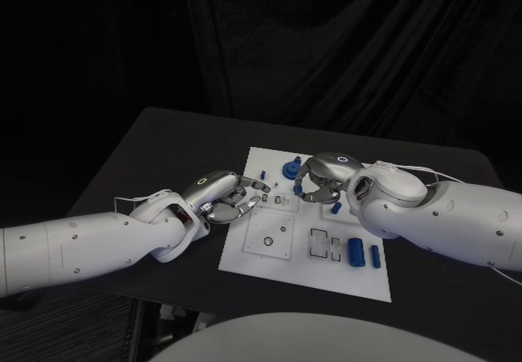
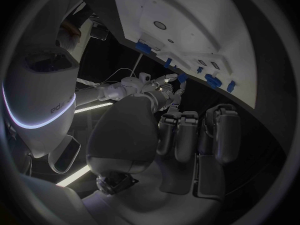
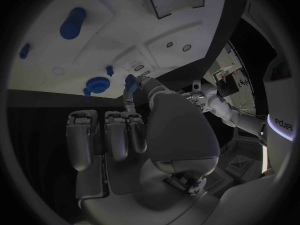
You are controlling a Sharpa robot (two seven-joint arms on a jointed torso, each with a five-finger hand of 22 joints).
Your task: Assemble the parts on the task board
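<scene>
Board (image 1: 310, 268) sits mid-frame; right hand (image 1: 322, 181) pinches a blue part (image 3: 130, 82) above it; left hand (image 1: 231, 197), curled and empty, hovers beside; next, seating likely.

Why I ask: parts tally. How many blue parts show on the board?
7: gear and two pegs at far edge, piece and peg by right robot hand, cylinder and bar nearer; others maybe hidden.

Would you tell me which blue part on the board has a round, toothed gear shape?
The blue gear near the task board's far edge, beside the right hand; the other blue parts are plain pegs or cylinders.
</scene>
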